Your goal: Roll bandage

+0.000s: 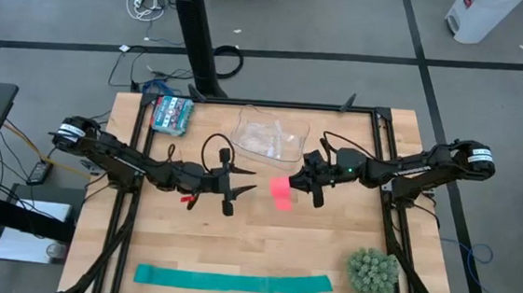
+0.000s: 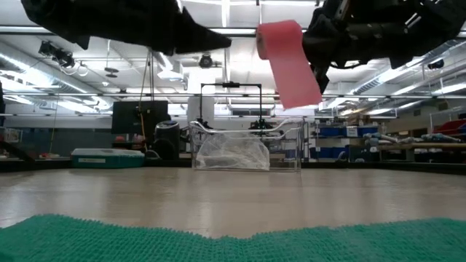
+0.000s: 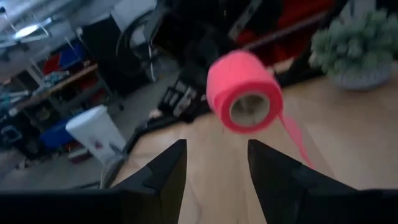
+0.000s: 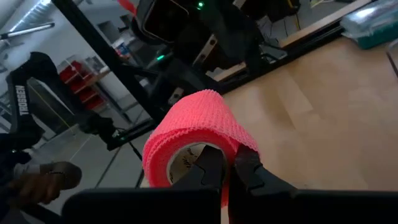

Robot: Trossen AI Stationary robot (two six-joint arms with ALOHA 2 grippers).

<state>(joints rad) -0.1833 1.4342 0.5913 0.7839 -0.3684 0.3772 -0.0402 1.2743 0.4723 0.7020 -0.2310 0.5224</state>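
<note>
The pink-red bandage (image 1: 281,193) is mostly wound into a small roll (image 3: 245,90) on a pale core, held high above the middle of the table. Its loose tail (image 2: 302,80) hangs down from the roll. My right gripper (image 4: 229,167) comes in from the table's right and is shut on the roll. My left gripper (image 1: 230,187) faces the roll's open end from the table's left, a short way off. Its fingers (image 3: 165,177) stand open with nothing between them. My right gripper pinches the roll at the rim of its end (image 4: 225,149) between its two fingertips, and a strip of pink shows between them. The fingers lie about level, coming from the table's right. The roll is lifted clear of the table and its tail (image 3: 297,140) hangs slack below.
A clear plastic container (image 1: 271,140) stands behind the grippers, toward the far edge. A teal box (image 1: 172,113) lies at the far left. A teal-green strip (image 1: 232,280) runs along the near edge, and a green spiky ball (image 1: 371,272) sits at the near right.
</note>
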